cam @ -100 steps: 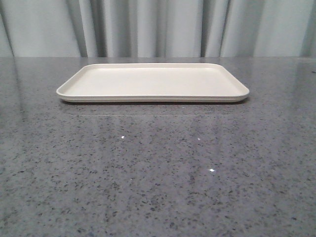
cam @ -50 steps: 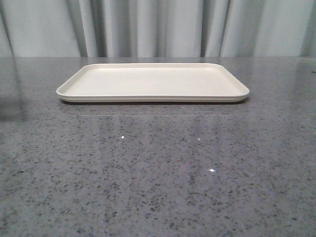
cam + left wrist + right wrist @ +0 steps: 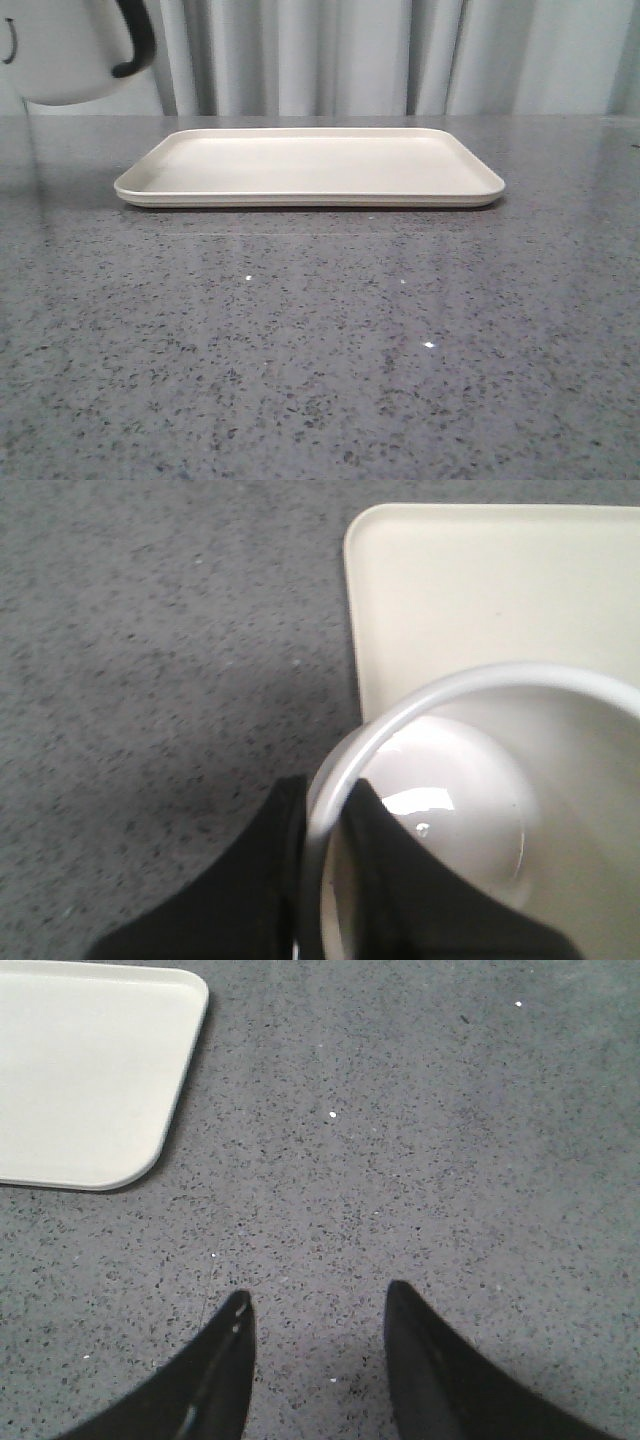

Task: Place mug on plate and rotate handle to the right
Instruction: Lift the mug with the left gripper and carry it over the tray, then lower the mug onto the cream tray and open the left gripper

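Note:
The white mug (image 3: 60, 55) hangs in the air at the top left of the front view, its black handle (image 3: 135, 40) pointing right. My left gripper (image 3: 325, 790) is shut on the mug's rim (image 3: 420, 705), one finger inside and one outside. The mug is above the table beside the near-left corner of the cream plate (image 3: 500, 590). The plate (image 3: 310, 165) lies flat at the table's middle back. My right gripper (image 3: 315, 1300) is open and empty above bare table, off the plate's corner (image 3: 90, 1070). Neither gripper shows in the front view.
The grey speckled table (image 3: 320, 340) stretches in front of the plate. A pale curtain (image 3: 350, 55) hangs behind the table's far edge.
The mug has come into the front view at the top left, carried by my left gripper. The plate has not moved.

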Controlling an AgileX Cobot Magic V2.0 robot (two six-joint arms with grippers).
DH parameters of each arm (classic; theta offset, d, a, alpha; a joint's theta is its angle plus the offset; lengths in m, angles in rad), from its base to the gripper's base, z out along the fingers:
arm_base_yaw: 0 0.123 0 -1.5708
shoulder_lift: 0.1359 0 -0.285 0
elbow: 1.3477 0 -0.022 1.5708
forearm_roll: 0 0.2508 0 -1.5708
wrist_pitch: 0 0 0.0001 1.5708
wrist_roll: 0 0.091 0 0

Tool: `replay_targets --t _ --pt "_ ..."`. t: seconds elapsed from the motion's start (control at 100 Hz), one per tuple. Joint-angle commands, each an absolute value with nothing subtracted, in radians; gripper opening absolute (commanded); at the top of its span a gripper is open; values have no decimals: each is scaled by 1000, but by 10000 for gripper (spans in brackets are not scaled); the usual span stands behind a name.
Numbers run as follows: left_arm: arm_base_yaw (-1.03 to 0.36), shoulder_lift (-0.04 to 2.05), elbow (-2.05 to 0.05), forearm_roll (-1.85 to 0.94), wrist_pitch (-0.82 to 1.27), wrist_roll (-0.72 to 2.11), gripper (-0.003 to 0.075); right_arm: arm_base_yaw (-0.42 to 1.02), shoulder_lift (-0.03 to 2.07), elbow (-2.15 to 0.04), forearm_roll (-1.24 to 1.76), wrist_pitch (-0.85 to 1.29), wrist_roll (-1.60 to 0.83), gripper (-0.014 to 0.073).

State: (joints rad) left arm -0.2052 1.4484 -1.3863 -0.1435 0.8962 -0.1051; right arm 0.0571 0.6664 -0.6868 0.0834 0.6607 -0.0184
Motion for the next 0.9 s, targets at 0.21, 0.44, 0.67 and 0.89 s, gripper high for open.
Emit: replay_targets --t 0.21,0.44,0.67,0.89 --pt "-347 1594 -1620 -195 843 -116 -19 62 676 -722 87 602 -21 321" --pt "-416 1738 -1767 -195 898 -120 -19 62 676 -722 87 601 -21 321" --pt "-443 1834 -1834 -189 894 -120 -19 62 676 -722 87 601 -21 321" --pt "-443 1873 -1836 -185 896 -120 -18 62 676 -722 87 602 -21 321"
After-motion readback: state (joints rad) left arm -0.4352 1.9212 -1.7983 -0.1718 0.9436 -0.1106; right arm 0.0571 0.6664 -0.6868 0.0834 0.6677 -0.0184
